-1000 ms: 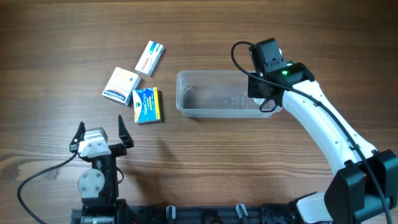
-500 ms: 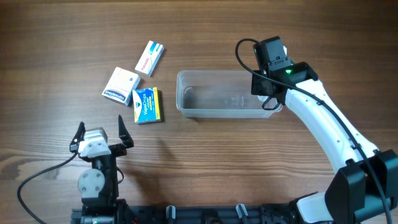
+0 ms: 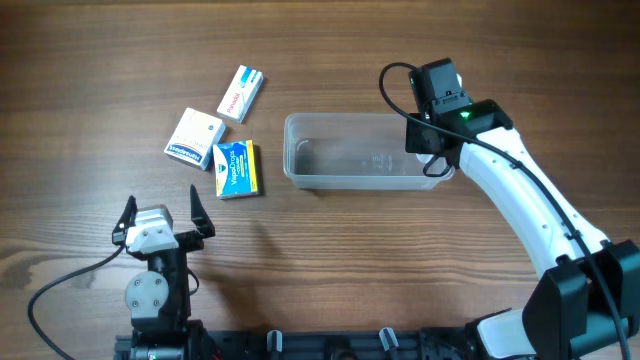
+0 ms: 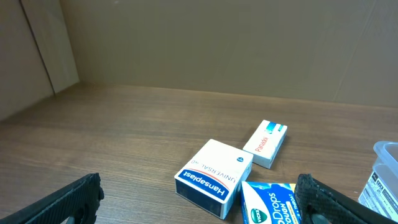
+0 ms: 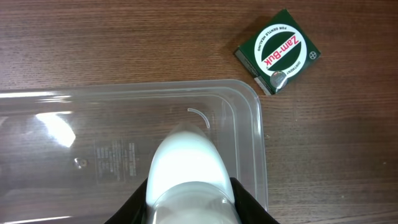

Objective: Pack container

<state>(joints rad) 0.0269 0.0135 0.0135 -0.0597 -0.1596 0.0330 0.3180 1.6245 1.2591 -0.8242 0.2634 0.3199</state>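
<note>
Here the right gripper (image 5: 191, 208) pinches a white bottle (image 5: 189, 165) over the right end of the container (image 3: 350, 178), centred on the table (image 3: 400, 280), likely to drop it in; the left gripper (image 3: 162, 200) idles, fingers spread, near the front-left corner.

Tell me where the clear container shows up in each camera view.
Overhead: the container lies centre, slightly right.
Left wrist: only its corner, far right edge.
Right wrist: it fills the lower left, beneath a white bottle.
Shared landmark: blue-yellow box by its left end, overhead and left wrist.
</note>
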